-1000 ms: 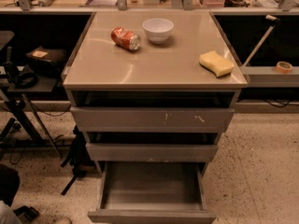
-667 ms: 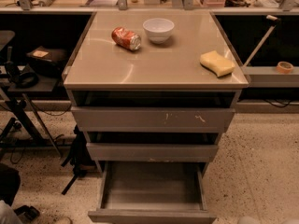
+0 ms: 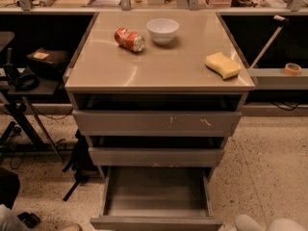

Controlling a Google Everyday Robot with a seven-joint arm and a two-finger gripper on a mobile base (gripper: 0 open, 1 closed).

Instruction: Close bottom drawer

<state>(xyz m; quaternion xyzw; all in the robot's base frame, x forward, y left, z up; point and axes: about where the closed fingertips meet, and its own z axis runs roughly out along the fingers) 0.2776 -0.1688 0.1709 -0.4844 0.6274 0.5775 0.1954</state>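
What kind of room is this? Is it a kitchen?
Probably a workshop or lab, not a kitchen: a metal cabinet on a speckled floor, a roll of tape sits on the bench at right, and cables trail at left. The bottom drawer is pulled out; the gripper shows at the bottom right edge.

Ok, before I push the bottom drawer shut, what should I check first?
1. Is the bottom drawer pulled well out: ok.
2. Nothing in its tray to jam: ok.
3. Is the hand lined up on the drawer front: not ok; it sits at the lower right edge, beside the front.
4. Floor in front of the drawer: cannot tell, out of view.
5. Do the can, bowl and sponge on top sit back from the front edge: ok.
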